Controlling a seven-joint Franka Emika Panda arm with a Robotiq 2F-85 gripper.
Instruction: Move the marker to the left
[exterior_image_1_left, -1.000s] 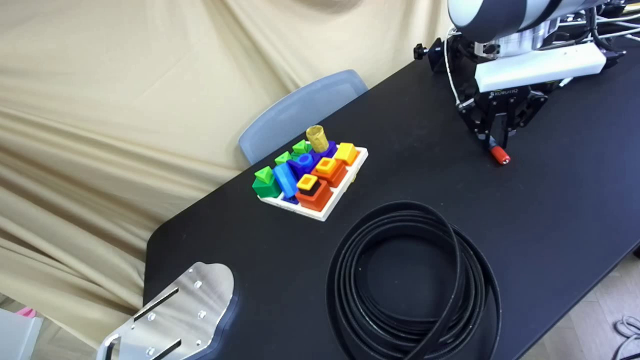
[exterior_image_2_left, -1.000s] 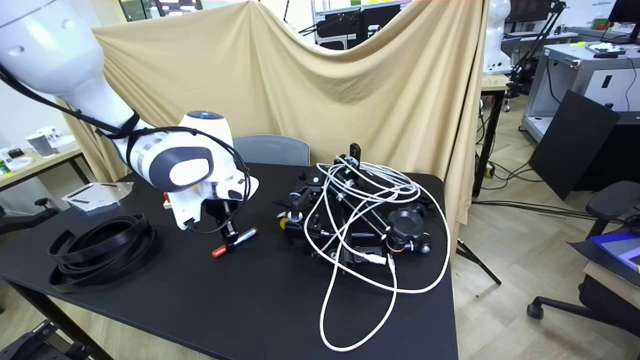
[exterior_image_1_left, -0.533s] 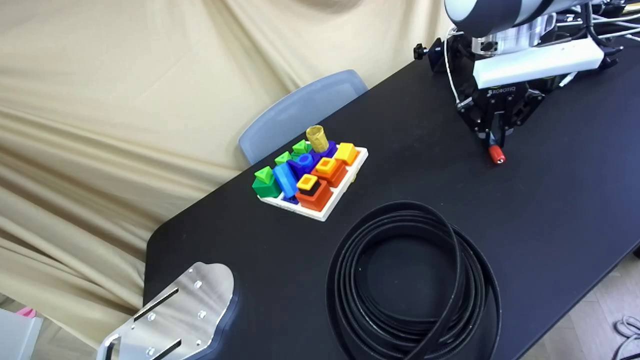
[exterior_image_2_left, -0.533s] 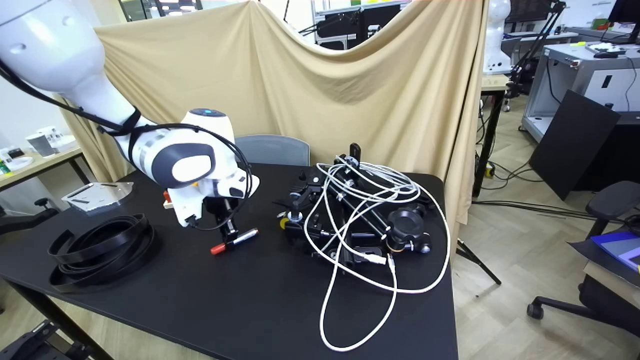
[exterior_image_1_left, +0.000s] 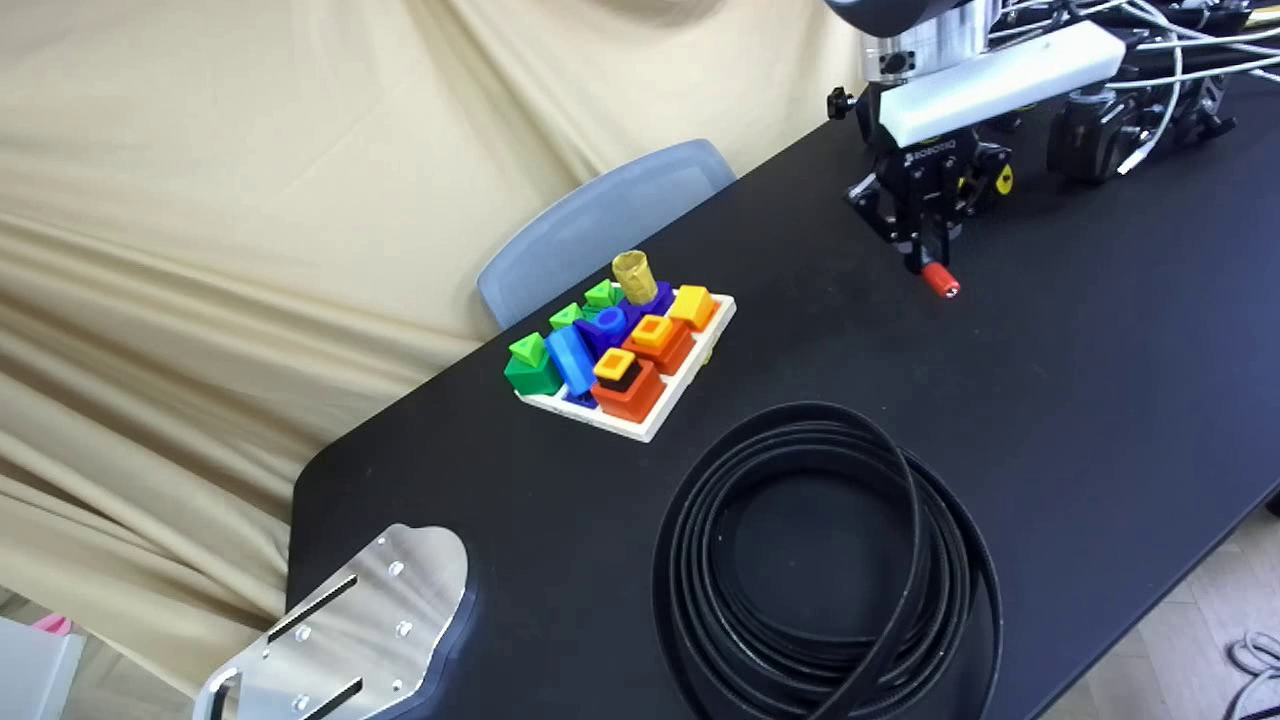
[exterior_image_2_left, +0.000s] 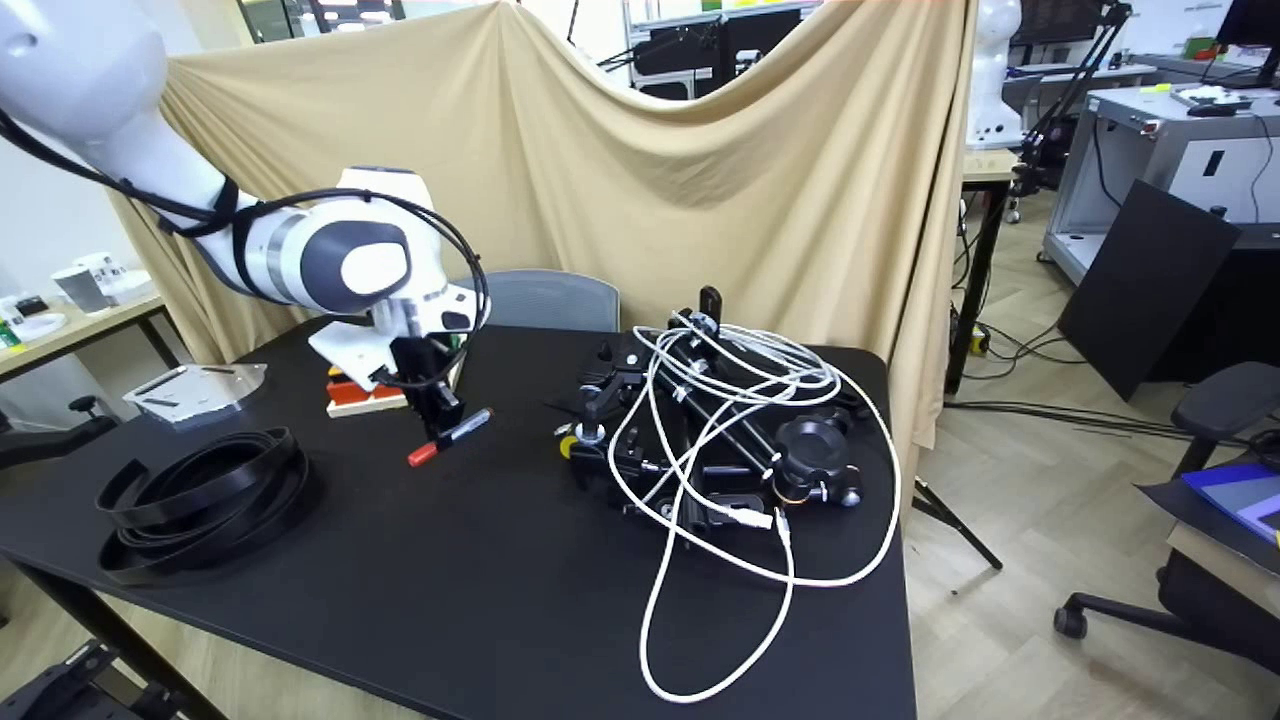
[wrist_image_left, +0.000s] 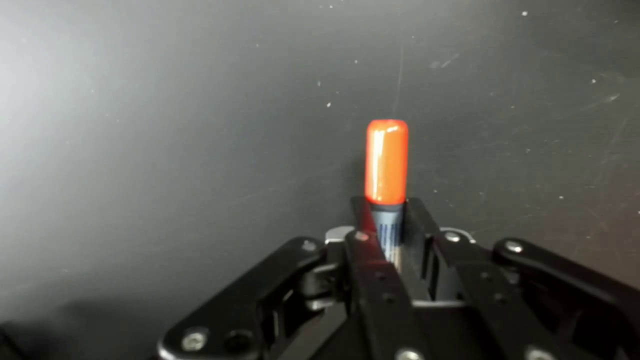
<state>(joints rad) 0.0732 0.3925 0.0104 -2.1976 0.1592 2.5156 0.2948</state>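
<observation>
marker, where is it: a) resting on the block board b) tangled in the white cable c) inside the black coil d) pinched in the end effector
d: the wrist view shows the marker between the fingers of the end effector, its red end sticking out past them.

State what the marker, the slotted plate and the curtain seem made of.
Marker: probably plastic, glossy; a sharp highlight runs along its red end.
Slotted plate: likely metal, satin; silvery sheen, though the look leaves that open.
Curtain: seemingly cloth, matte, hanging in soft folds.
</observation>
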